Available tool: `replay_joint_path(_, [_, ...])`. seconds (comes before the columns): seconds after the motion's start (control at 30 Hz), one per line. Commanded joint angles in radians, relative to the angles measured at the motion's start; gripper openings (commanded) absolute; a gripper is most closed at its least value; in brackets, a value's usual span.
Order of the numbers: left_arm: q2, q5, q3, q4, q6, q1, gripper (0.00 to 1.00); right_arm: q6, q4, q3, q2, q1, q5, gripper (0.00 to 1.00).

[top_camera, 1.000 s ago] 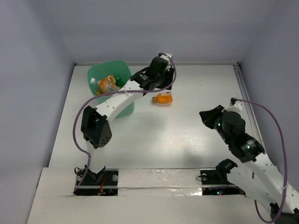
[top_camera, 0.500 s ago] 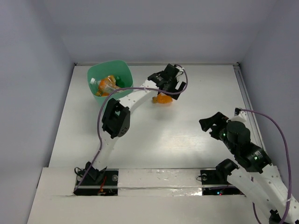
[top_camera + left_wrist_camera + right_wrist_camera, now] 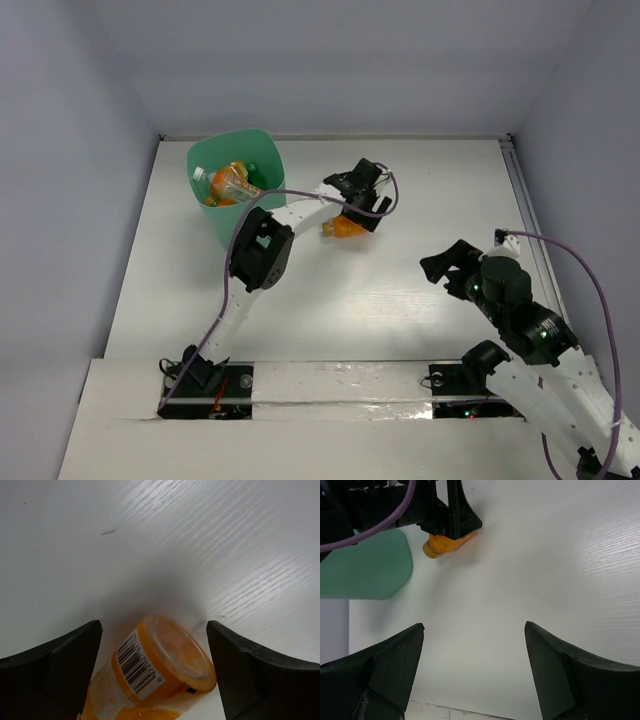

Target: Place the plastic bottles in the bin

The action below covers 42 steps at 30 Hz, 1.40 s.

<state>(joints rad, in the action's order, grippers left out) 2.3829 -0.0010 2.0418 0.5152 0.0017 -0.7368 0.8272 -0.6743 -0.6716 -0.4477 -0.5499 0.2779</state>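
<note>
**Q.** Where does the last loose bottle (image 3: 150,672) lie, and which arm is placed for it?

**A.** It lies on its side on the bench (image 3: 420,190), near the far edge and about midway along it, a little to the right of the bin (image 3: 230,136). The bin stands in the far left corner and already holds several bottles (image 3: 230,182). The left pincer (image 3: 152,622) hangs directly over the loose bottle. The right pincer (image 3: 448,262) is well apart from it, toward the right edge.

**Q.** State of each pincer?

**A.** Left: spread wide, one finger on each side of the bottle, neither touching it, nothing gripped. Right: also spread, holding nothing, with bare bench beneath.

**Q.** How does the bottle's long axis run relative to the left fingers?

**A.** In the left wrist view the barcoded body runs toward the lower left and the round, flat end points to the upper right. The axis is therefore oblique to the line along which the fingers close, not square to it. The bottle also sits below the fingertips.

**Q.** What does the coming move turn on?

**A.** Probably on that obliquity. If the fingers close on a skewed cylinder, it may roll or swivel before they seat. A small wrist rotation to bring them across the body would likely give a surer grip before the carry left to the bin.
</note>
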Motion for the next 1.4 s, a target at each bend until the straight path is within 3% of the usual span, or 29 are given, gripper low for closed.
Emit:
replay_joint_path(0.0, [-0.07, 0.044, -0.13, -0.059, -0.063, 0.005, 0.77, -0.002, 0.033, -0.025, 0.0, -0.001, -0.013, 0.87])
replay_joint_path(0.03, [-0.098, 0.05, -0.155, -0.078, -0.072, 0.005, 0.72, 0.0, 0.036, -0.022, -0.003, -0.001, -0.014, 0.87])
replay_joint_path(0.07, [-0.115, 0.056, -0.178, -0.105, -0.083, 0.005, 0.55, 0.006, 0.041, -0.02, -0.003, -0.001, -0.016, 0.87])
replay_joint_path(0.1, [-0.129, 0.062, -0.211, -0.116, -0.1, 0.005, 0.47, 0.006, 0.048, -0.016, -0.005, -0.001, -0.017, 0.87])
replay_joint_path(0.27, [-0.228, 0.078, -0.252, -0.13, -0.132, 0.005, 0.2, 0.013, 0.068, -0.008, -0.019, -0.001, -0.019, 0.87])
replay_joint_path(0.47, [-0.347, 0.101, -0.212, -0.106, -0.163, 0.005, 0.13, 0.009, 0.088, -0.011, -0.028, -0.001, -0.009, 0.87])
replay_joint_path(0.57, [-0.413, 0.081, -0.189, -0.067, -0.181, 0.005, 0.17, -0.017, 0.111, -0.016, -0.039, -0.001, -0.046, 0.87])
replay_joint_path(0.67, [-0.555, 0.065, -0.261, -0.096, -0.229, -0.004, 0.25, -0.057, 0.142, -0.006, -0.062, -0.001, -0.112, 0.81])
replay_joint_path(0.7, [-0.597, 0.064, -0.323, -0.109, -0.273, -0.004, 0.27, -0.065, 0.151, 0.007, -0.071, -0.001, -0.127, 0.67])
replay_joint_path(0.8, [-0.772, 0.043, -0.49, -0.142, -0.377, -0.015, 0.27, -0.1, 0.208, 0.033, -0.117, -0.001, -0.222, 0.07])
replay_joint_path(0.83, [-0.863, 0.027, -0.537, -0.15, -0.405, -0.015, 0.27, -0.106, 0.246, 0.038, -0.132, -0.001, -0.252, 0.01])
replay_joint_path(0.97, [-1.1, -0.068, -0.77, -0.175, -0.54, -0.033, 0.28, -0.125, 0.35, 0.037, -0.25, -0.047, -0.374, 0.0])
replay_joint_path(1.07, [-1.252, -0.125, -0.847, -0.152, -0.604, -0.033, 0.3, -0.112, 0.413, -0.006, -0.34, -0.169, -0.349, 0.13])
replay_joint_path(1.1, [-1.275, -0.154, -0.838, -0.139, -0.612, -0.033, 0.31, -0.111, 0.451, -0.02, -0.415, -0.206, -0.326, 0.32])
replay_joint_path(1.2, [-1.329, -0.209, -0.787, -0.074, -0.629, -0.033, 0.34, -0.103, 0.515, -0.095, -0.547, -0.318, -0.316, 0.68])
replay_joint_path(1.23, [-1.344, -0.215, -0.752, -0.061, -0.634, -0.033, 0.36, -0.097, 0.519, -0.121, -0.639, -0.334, -0.31, 0.89])
replay_joint_path(1.3, [-1.358, -0.221, -0.718, -0.037, -0.638, -0.033, 0.4, -0.085, 0.515, -0.189, -0.719, -0.369, -0.298, 1.0])
replay_joint_path(1.37, [-1.38, -0.223, -0.713, -0.014, -0.647, -0.033, 0.44, -0.1, 0.547, -0.22, -0.802, -0.396, -0.318, 1.0])
